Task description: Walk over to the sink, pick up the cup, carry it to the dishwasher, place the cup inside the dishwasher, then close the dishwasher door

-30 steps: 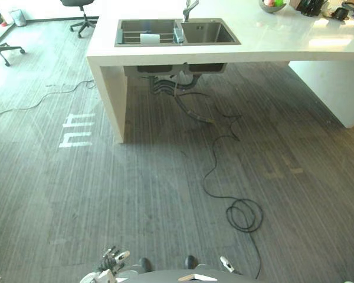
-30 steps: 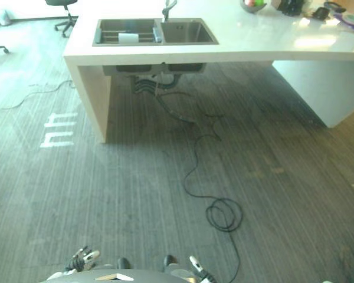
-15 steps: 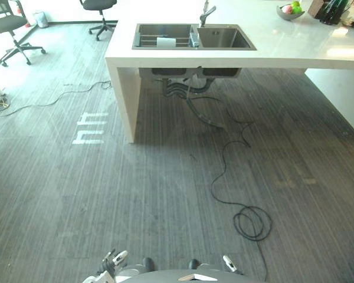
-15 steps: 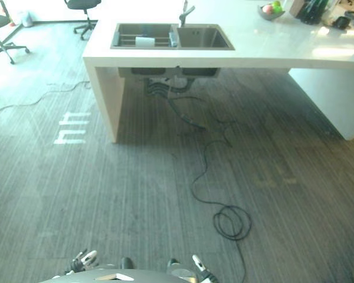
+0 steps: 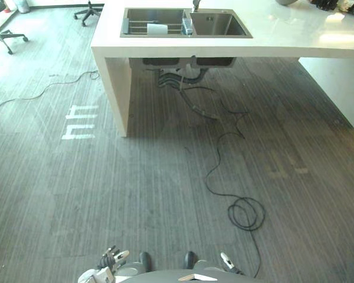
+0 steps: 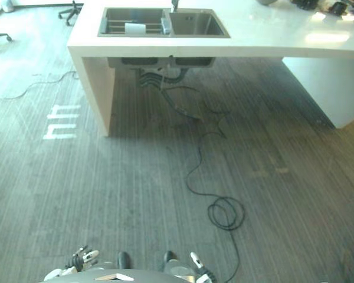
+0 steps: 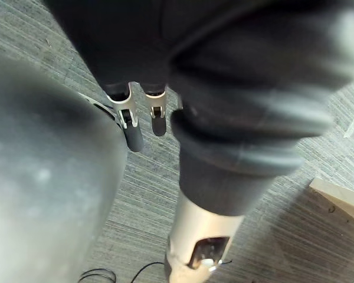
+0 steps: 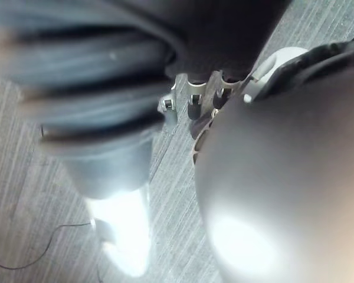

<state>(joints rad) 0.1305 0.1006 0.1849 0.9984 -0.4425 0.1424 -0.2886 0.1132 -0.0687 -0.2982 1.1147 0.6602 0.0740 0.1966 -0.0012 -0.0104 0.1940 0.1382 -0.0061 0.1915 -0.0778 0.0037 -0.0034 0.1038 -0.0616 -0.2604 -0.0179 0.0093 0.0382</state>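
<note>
Out on the open grey floor, well apart from the white counter, the opening step is being played: the walk to the sink. Nothing has been picked up yet. The left hand is carried low at the robot's side, its fingers hanging straight and loose, with nothing held. The right hand is carried low on the other side, relaxed as far as can be judged, and empty too. Far ahead, in the sink's left basin, a white shape is made out lying on a rack. It is taken to be the cup, though at this range that cannot be settled.

Next, the ground to the counter has to be covered, with the heading held towards that left basin. A black cable is coiled on the floor just right of the line, so it should be skirted. A halt close against the counter's edge is called for before any arm is raised.
</note>
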